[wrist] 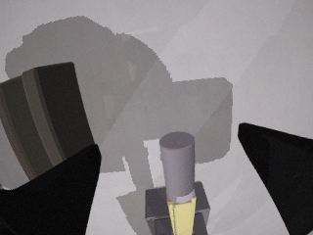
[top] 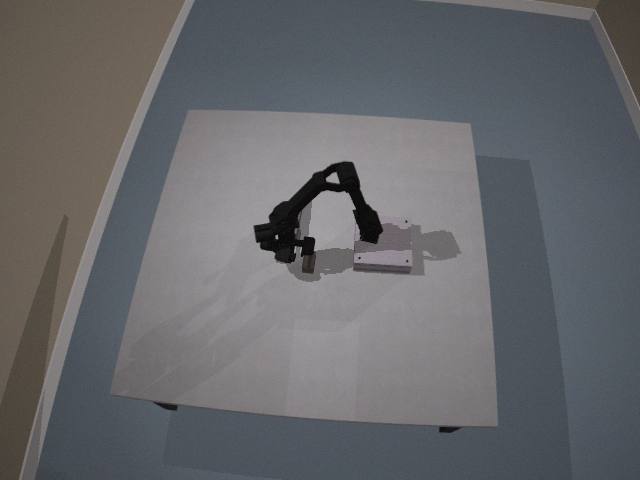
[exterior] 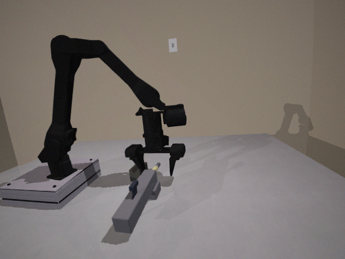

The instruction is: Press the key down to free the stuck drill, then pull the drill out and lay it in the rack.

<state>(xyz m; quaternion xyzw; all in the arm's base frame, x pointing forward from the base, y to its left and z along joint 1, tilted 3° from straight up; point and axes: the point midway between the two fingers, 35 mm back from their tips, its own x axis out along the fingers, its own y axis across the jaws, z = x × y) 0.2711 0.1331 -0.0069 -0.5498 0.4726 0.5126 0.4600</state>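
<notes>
The drill [exterior: 155,168] [wrist: 178,168], a grey cylinder with a yellow section behind it, juts from the far end of a long grey holder [exterior: 137,199]. The dark blue key [exterior: 133,189] stands up from the holder's top. It is out of the wrist view. My gripper [exterior: 157,172] [wrist: 170,141] is open wide and empty. Its fingers stand on either side of the drill's outer end, apart from it. The brownish grooved rack [top: 308,262] [exterior: 134,172] [wrist: 61,95] stands beside the left finger in the wrist view. The arm hides most of the holder in the top view.
The arm's pale base box [top: 382,260] [exterior: 30,195] stands on the table [top: 237,330] [exterior: 250,211], to the left of the holder in the exterior view. The rack stands between the base box and the drill, close to the nearer finger.
</notes>
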